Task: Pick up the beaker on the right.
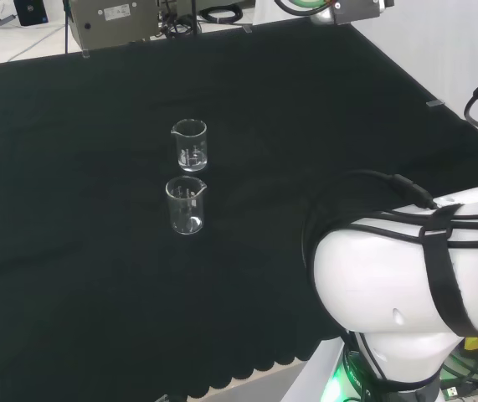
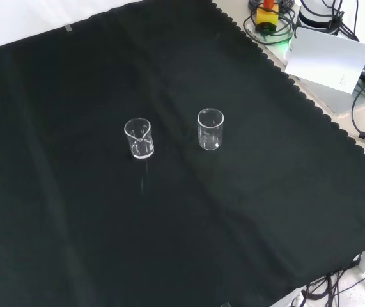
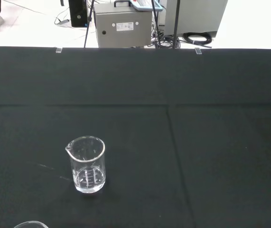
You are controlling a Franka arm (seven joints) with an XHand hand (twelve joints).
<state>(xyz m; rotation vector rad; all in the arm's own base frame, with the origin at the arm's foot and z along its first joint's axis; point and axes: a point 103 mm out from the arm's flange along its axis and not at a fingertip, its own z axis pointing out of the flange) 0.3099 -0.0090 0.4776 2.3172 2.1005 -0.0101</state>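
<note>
Black cloth [image 2: 73,224] carries two upright vessels, set apart. Target beaker [image 2: 210,128], right in the front view, stands nearer my wrist than the other beaker [image 2: 138,137]. Whether my hand is open or closed, I cannot tell.

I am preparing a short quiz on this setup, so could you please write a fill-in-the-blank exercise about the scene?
1. The number of beakers standing on the cloth is ____.
2. Both the left beaker and the right beaker, as the front view shows them, stand ____.
3. The cloth's colour is ____.
Missing words: two; upright; black.
</note>
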